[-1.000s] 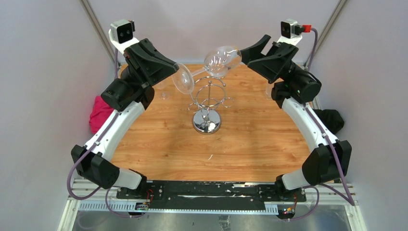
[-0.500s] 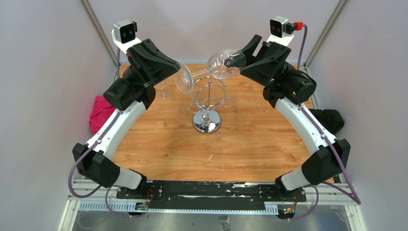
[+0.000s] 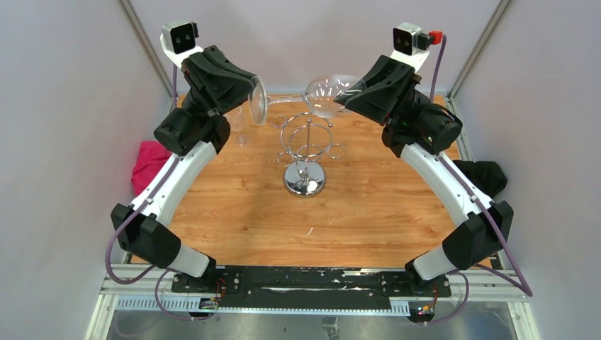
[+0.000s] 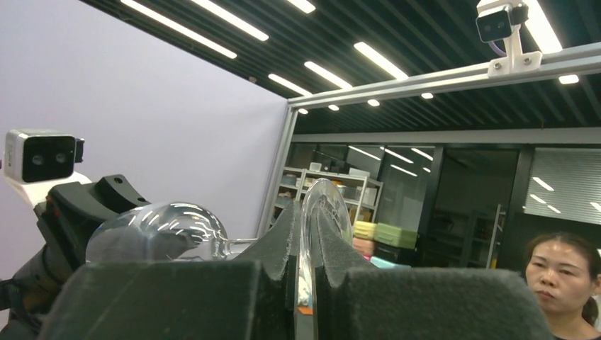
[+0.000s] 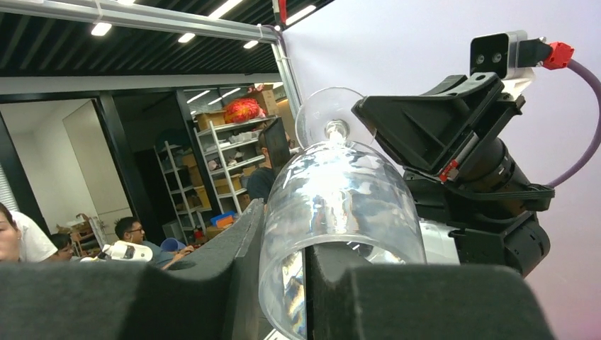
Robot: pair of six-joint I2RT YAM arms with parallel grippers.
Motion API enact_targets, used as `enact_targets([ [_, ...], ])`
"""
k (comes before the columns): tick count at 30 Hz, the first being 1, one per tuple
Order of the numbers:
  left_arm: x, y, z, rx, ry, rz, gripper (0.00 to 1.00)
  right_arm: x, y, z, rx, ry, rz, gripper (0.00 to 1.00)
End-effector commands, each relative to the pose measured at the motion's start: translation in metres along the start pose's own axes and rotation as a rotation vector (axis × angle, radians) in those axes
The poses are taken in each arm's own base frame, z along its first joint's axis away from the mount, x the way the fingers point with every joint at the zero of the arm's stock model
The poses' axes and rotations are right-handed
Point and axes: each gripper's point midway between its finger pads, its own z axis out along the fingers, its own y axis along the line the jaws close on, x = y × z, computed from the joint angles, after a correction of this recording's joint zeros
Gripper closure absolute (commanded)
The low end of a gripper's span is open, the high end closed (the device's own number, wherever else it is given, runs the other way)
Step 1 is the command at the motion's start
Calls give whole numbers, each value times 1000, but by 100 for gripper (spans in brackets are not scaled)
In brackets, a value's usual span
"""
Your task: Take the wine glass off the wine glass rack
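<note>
- Got wine glass (image 3: pixel 322 95) lying sideways just above top of rack (image 3: pixel 306 145), apart from the wire loops judging by top view. Looks off the rack already, not set down anywhere yet.
- Pinching foot (image 3: pixel 257 101) edge-on with left gripper (image 3: pixel 253 91), just left of rack top. Pads pressed tight on the thin disc in left wrist view.
- Probably gripped there to leave the bowl free for the right gripper to take.
- Pinching bowl (image 5: pixel 340 205) wall with right gripper (image 3: pixel 349 88), just right of rack top. One finger seemingly inside the rim, the other outside, closed onto the glass with no gap visible.
- Reading the second grip as a handover: with a hold on the bowl, right gripper able to take the glass from the left.
- Holding it level and above the rack most likely to avoid clipping the small end rings.
- Risks: thin rim under a pinch, slick surface, two arms on one rigid part. Best to keep both steady until the left lets go, with no pulling against each other.
- Next, as a guess: let go of the foot with left gripper, keep the glass in the right.
- Also around: pink cloth (image 3: pixel 147 166) well left of rack, black cloth (image 3: pixel 489 176) well right.
</note>
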Motion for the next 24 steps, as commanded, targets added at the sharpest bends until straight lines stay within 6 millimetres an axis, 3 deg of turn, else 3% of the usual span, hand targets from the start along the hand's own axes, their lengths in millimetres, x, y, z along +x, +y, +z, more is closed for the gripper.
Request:
enact_targets([
  [1, 19, 15, -9, -17, 96, 55, 96, 14, 18, 8, -53, 43, -43, 100],
  [3, 21, 12, -8, -15, 104, 62, 83, 14, 20, 8, -55, 46, -48, 100],
  [6, 24, 12, -10, -21, 113, 74, 56, 15, 29, 8, -65, 44, -67, 100],
  [8, 25, 13, -11, -26, 118, 77, 46, 17, 40, 9, -74, 50, -93, 100],
  [15, 14, 21, -17, -54, 104, 99, 34, 31, 74, 8, 6, 119, -234, 100],
  [16, 12, 23, -17, -63, 103, 101, 26, 34, 78, 7, 33, 138, -265, 100],
  [17, 11, 28, -18, -84, 104, 103, 8, 36, 77, 6, 74, 156, -286, 100],
  [18, 10, 35, -19, -114, 111, 108, 1, 37, 80, 4, 114, 172, -332, 100],
  [20, 7, 55, -23, -209, 112, 108, 0, 41, 79, -3, 261, 209, -363, 100],
  [24, -1, 117, -47, -536, 101, 124, 0, 23, 72, -26, 575, 231, -544, 100],
])
